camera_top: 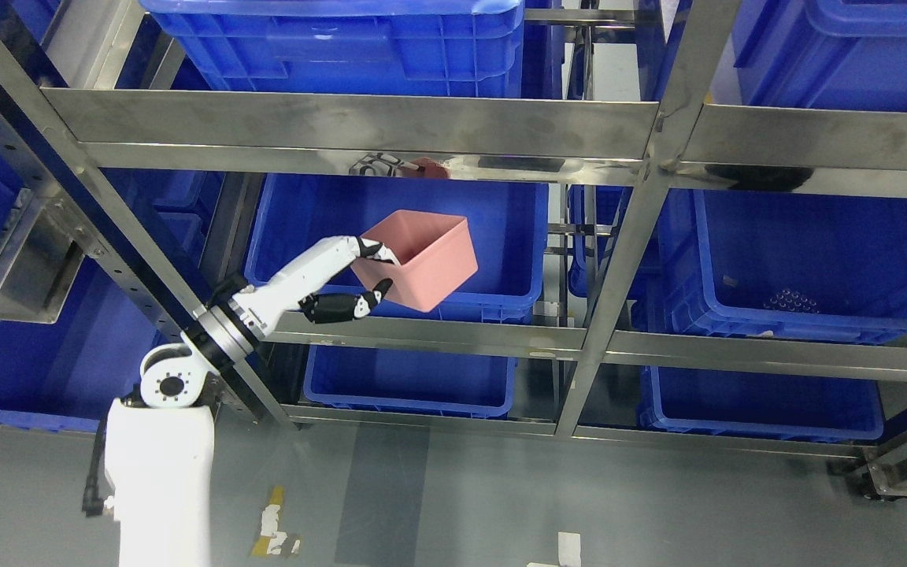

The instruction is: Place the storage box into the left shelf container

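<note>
My left hand [365, 277] comes in from the lower left and is shut on a pink storage box [422, 260], pinching its near wall between fingers inside and thumb below. The box is tilted, its opening facing up and left, and it hangs over the front part of the left blue container [501, 228] on the middle shelf level. The box does not touch the container's floor as far as I can tell. My right hand is out of view.
The steel shelf frame has a wide crossbar [359, 126] just above the box and a slanted upright [619, 260] to its right. Another blue container [800, 268] sits in the right bay, more blue containers above and below. Grey floor lies in front.
</note>
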